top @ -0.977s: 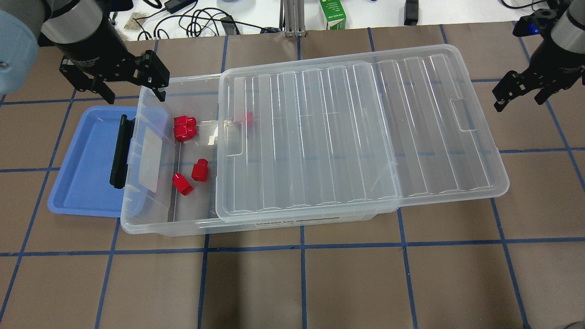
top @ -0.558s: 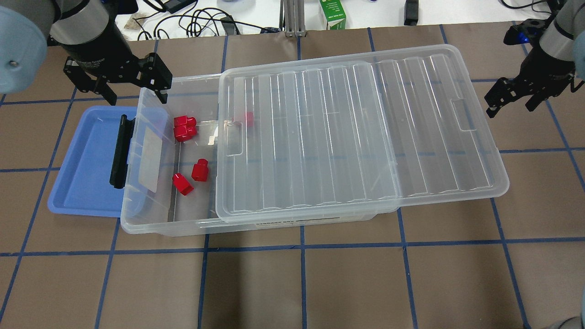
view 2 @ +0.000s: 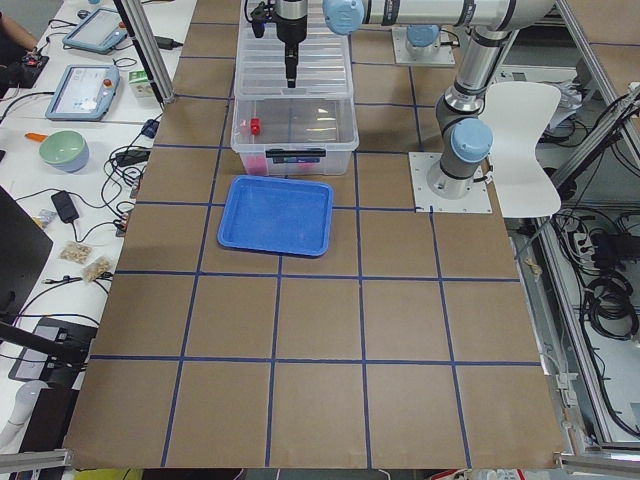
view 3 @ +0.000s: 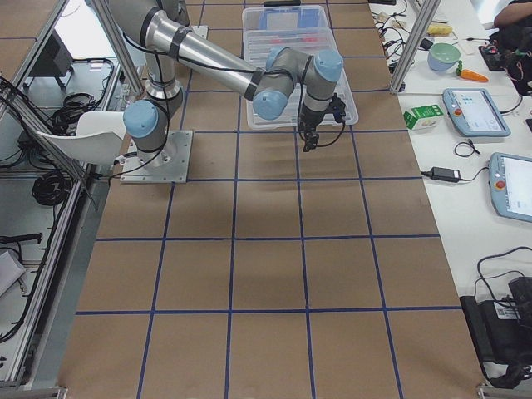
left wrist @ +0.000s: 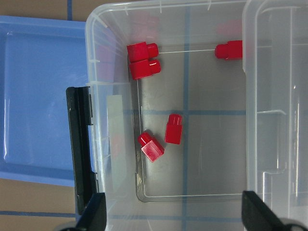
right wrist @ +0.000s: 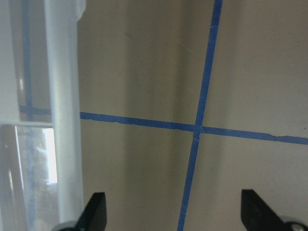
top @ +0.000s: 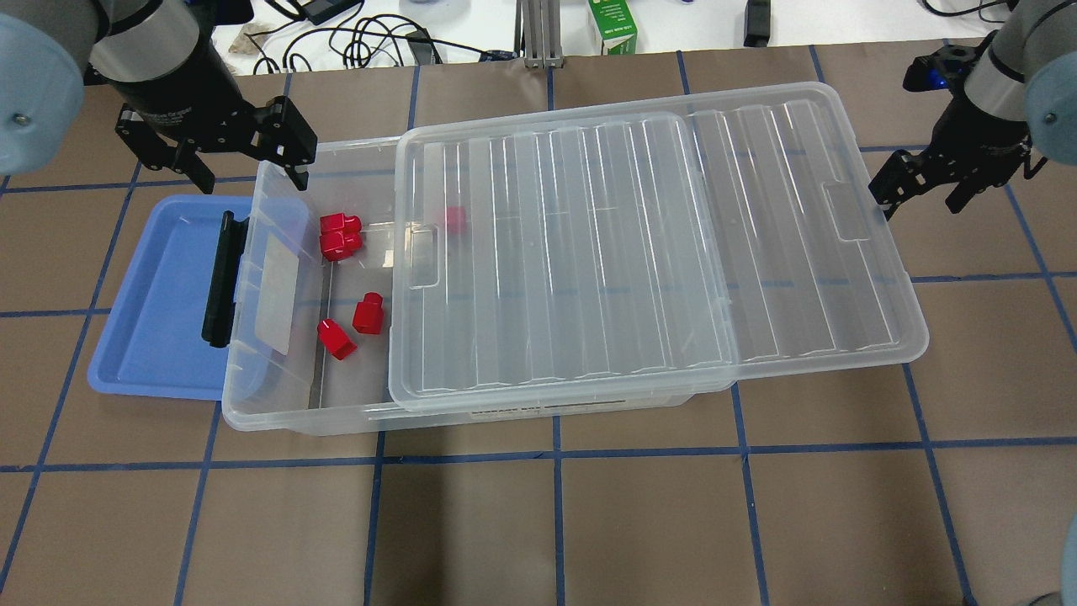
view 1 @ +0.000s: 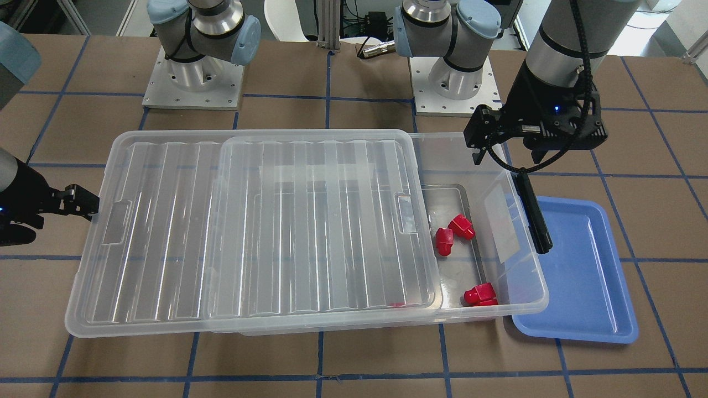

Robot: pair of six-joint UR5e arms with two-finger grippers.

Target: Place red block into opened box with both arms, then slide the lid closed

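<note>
Red blocks point(top: 368, 313) lie in the box point(top: 278, 421), and the lid point(top: 589, 252) is only partly on.

Four blocks lie in the open end of the box. Two are side by side near the wall away from the robot, and two are close together nearer the middle. A fifth one shows through the lid, just under its edge. The lid covers most of the box and sticks out past its other end. The left claw point(top: 249, 177) hangs over a corner of the open end, fingers wide apart, holding nothing. The right claw point(top: 921, 202) is at the lid's stuck-out short end, fingers apart too, one finger right beside the lid's edge. A blue tray point(top: 160, 295) sits on the tabletop point(top: 589, 522), just beside the box's open end.
</note>
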